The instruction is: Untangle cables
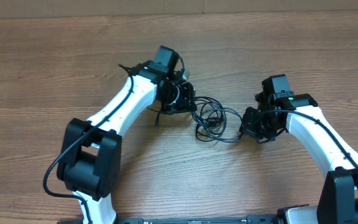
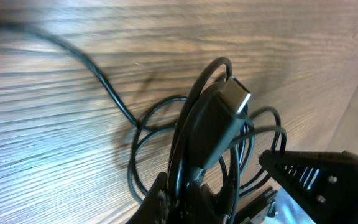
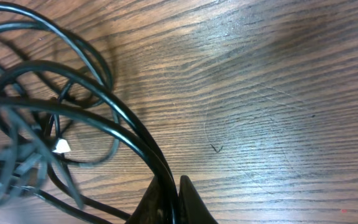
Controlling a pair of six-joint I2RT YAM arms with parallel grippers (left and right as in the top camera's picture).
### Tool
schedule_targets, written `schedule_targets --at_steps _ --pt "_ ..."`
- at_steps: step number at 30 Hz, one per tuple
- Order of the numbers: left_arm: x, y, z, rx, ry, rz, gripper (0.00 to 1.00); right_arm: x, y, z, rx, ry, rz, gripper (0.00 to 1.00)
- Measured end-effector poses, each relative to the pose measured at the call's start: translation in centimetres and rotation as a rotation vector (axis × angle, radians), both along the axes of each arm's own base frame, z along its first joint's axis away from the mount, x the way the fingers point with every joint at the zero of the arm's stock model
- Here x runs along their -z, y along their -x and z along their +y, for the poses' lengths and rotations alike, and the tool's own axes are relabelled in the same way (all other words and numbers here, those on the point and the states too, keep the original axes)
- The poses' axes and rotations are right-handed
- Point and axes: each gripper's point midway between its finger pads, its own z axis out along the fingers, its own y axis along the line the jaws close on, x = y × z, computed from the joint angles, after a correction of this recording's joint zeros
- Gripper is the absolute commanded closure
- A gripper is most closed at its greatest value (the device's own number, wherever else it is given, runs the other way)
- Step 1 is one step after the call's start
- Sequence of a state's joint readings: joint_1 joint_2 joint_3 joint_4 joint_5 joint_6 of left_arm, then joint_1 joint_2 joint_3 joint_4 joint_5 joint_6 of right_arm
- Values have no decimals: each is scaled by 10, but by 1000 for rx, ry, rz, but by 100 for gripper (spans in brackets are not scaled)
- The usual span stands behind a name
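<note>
The cables (image 1: 212, 119) lie as a loose black tangle on the wooden table, between my two grippers. My left gripper (image 1: 190, 102) is at the tangle's left edge. In the left wrist view it (image 2: 188, 200) is shut on the cables (image 2: 185, 143), and a plug with a silver tip (image 2: 237, 98) sticks up past its fingers. My right gripper (image 1: 248, 124) is at the tangle's right edge. Seen from the right wrist, it (image 3: 174, 200) is shut on black strands (image 3: 143, 144). The strands arc left into the blurred loops (image 3: 55, 118), where a small pale plug tip (image 3: 61, 147) shows.
The wooden table (image 1: 55, 68) runs out on all sides of the arms. The right arm's black gripper body (image 2: 325, 177) shows at the lower right of the left wrist view, close to the loops. Both white arms (image 1: 126, 102) reach in from the near edge.
</note>
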State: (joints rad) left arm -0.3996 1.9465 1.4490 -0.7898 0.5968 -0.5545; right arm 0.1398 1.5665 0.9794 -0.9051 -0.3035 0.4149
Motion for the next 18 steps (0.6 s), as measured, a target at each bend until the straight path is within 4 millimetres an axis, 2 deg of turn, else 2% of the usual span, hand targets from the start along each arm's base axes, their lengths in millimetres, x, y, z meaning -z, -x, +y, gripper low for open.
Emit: schedule_targets --at_steps 3,4,6,7,8,11,12,18 --pt "-2 -10 18 -49 22 20 89 0 0 0 0 0 1 96" --pt "-4 -14 24 -70 43 30 81 0 0 0 0 0 0 96" --pt "-9 -20 34 -101 83 46 55 1 0 -1 1 5 1 96" --pt "-11 -22 38 -112 105 55 47 1 1 -2 2 10 2 96" --pt "-14 -24 43 -127 124 63 44 2 1 -3 4 16 4 96" --pt "-16 -22 50 -137 144 90 42 3 1 -4 6 23 4 96" --pt "-14 -18 50 -135 137 107 45 3 1 -4 6 24 2 96" --pt "-6 -6 38 -91 66 105 46 3 -1 -5 7 29 -7 96"
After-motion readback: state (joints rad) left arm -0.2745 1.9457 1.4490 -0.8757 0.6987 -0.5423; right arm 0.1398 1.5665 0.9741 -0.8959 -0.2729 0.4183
